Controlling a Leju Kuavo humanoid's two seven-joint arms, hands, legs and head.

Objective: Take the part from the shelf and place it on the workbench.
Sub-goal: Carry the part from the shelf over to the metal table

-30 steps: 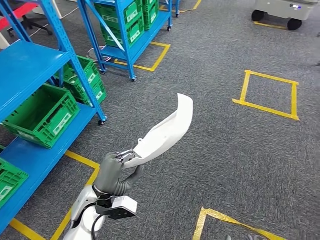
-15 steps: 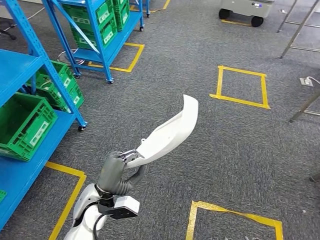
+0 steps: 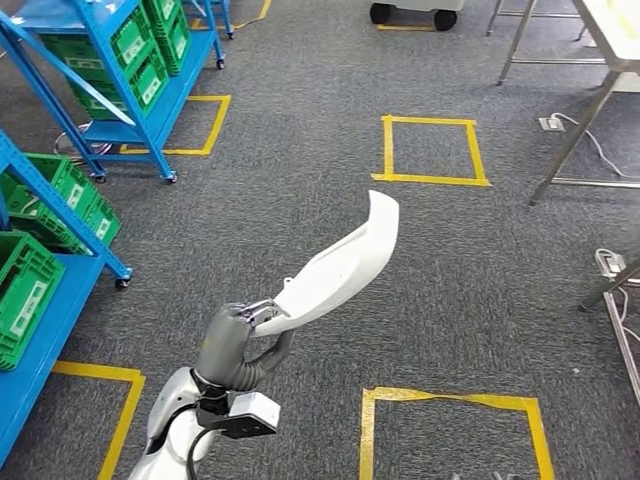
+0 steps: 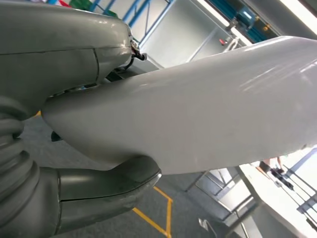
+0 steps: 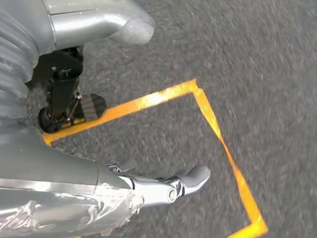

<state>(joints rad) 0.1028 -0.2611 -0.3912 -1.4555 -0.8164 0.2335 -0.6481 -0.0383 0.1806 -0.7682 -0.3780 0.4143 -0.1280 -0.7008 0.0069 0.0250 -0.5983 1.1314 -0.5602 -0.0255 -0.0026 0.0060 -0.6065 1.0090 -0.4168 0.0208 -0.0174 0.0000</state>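
The left hand (image 3: 226, 345) grips one end of the white curved part (image 3: 340, 268), fingers (image 4: 108, 191) wrapped around it; the part rises away above the grey carpet (image 3: 317, 150). The right hand (image 5: 112, 99) hangs with fingers apart, holding nothing.

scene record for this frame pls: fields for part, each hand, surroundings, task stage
part: long curved white part, carried above the grey carpet
left hand: left hand grips the part's narrow end
right hand: right hand hangs over the carpet, holds nothing, fingers apart
surroundings: blue shelves with green crates on the left; yellow tape squares on the floor; metal table legs at upper right
task stage: part off the shelf, not yet placed on the workbench
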